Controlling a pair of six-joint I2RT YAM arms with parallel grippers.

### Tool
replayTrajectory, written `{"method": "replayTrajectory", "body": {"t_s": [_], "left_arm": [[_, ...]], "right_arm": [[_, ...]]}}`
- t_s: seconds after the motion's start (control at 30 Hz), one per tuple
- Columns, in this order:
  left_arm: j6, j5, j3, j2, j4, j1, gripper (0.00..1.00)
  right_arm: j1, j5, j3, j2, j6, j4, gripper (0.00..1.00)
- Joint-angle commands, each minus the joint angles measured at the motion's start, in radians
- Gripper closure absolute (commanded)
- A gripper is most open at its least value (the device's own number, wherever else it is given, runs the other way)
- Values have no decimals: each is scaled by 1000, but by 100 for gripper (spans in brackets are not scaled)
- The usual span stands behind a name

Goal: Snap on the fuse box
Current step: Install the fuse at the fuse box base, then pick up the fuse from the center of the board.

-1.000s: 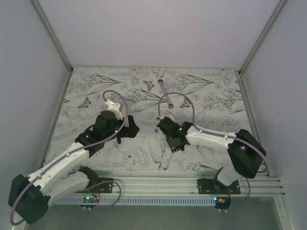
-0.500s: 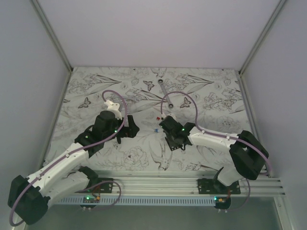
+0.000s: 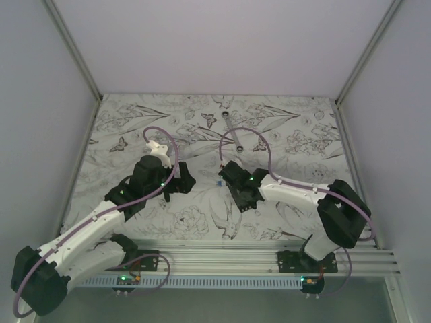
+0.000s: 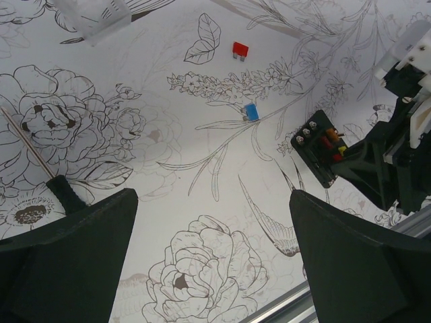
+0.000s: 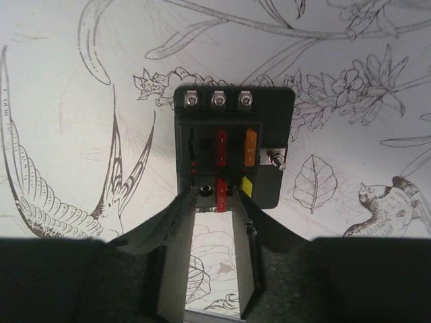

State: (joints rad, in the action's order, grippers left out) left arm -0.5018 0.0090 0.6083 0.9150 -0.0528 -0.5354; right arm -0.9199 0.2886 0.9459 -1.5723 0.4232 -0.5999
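The fuse box (image 5: 232, 145) is a black squarish block lying flat on the flower-print table, with three screws along its far edge and red, orange and yellow fuses in its slots. My right gripper (image 5: 215, 198) has its fingertips at the box's near edge, either side of a red fuse (image 5: 221, 196), with a gap between them and nothing held. From the left wrist the fuse box (image 4: 322, 146) sits at the right, under the right gripper. My left gripper (image 4: 212, 269) hangs wide open and empty over a drawn flower. From above, the right gripper (image 3: 229, 173) hides the box.
A loose red fuse (image 4: 240, 48) and a loose blue fuse (image 4: 251, 112) lie left of the box. A slim screwdriver (image 4: 37, 156) with a black handle lies at the far left. A clear plastic piece (image 4: 94, 17) sits at the top. A metal tool (image 3: 229, 124) lies farther back.
My right gripper's fingers have parted from shut. The right arm drifted slightly right, then back left toward the box. The left arm has not moved.
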Motion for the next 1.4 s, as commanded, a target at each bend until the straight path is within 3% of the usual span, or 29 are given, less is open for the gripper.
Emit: {"method": "replayTrajectory", "body": {"t_s": [0.0, 0.13, 0.37, 0.6, 0.93, 1.37], "left_arm": [[-2, 8, -17, -6, -11, 6, 0], [22, 33, 11, 56, -5, 6, 1], [108, 176, 162, 312, 36, -2, 7], [312, 289, 353, 608, 41, -78, 23], [483, 328, 545, 873, 26, -125, 41], [513, 308, 605, 1003, -16, -130, 54]], "right_arm": [[-5, 4, 70, 41, -45, -24, 62], [31, 6, 38, 128, -61, 30, 50], [220, -42, -114, 339, -82, 191, 32], [366, -117, -284, 523, -79, 334, 6], [422, -138, -388, 585, -92, 407, 0], [428, -163, -420, 602, -96, 430, 0]]}}
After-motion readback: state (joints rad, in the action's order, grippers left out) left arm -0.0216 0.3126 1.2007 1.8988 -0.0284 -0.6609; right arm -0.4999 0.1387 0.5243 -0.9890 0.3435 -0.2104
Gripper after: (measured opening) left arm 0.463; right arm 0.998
